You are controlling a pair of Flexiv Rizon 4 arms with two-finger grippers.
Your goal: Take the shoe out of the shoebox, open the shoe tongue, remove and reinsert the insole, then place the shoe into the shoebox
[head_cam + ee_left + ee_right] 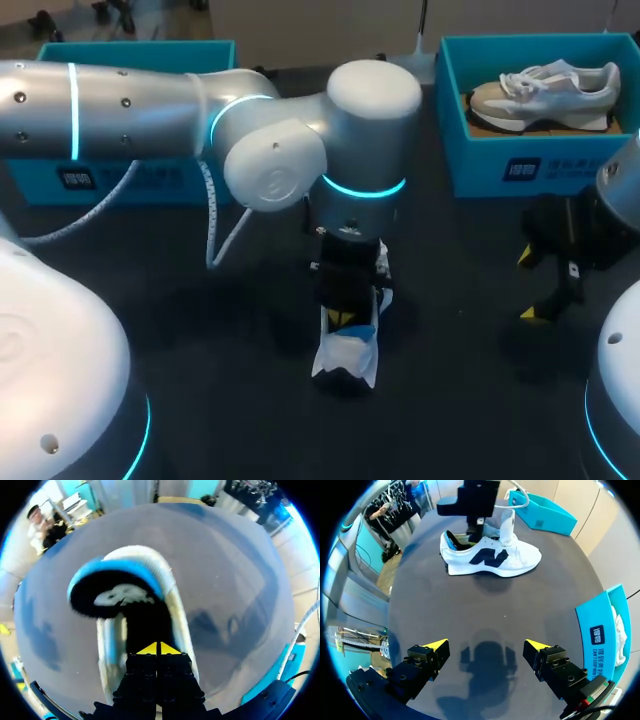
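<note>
Shoe (490,557): white, with a dark side mark and blue lining. It stands on its sole near the middle of the dark tabletop (230,400), outside both boxes. Your left gripper (157,649): directly over the shoe's opening, with the fingers pressed tip to tip down inside the collar. You cannot tell whether anything thin is pinched between them. Your right gripper (487,647): fingers spread wide and grasping nothing, above bare tabletop and well apart from the shoe. Right shoebox (480,165): teal, at the far right of the tabletop. It holds a second shoe (545,88), white and grey, resting on its sole. Left shoebox (40,180): teal, at the far left, largely hidden behind your left arm (120,105). Its inside is out of sight.
</note>
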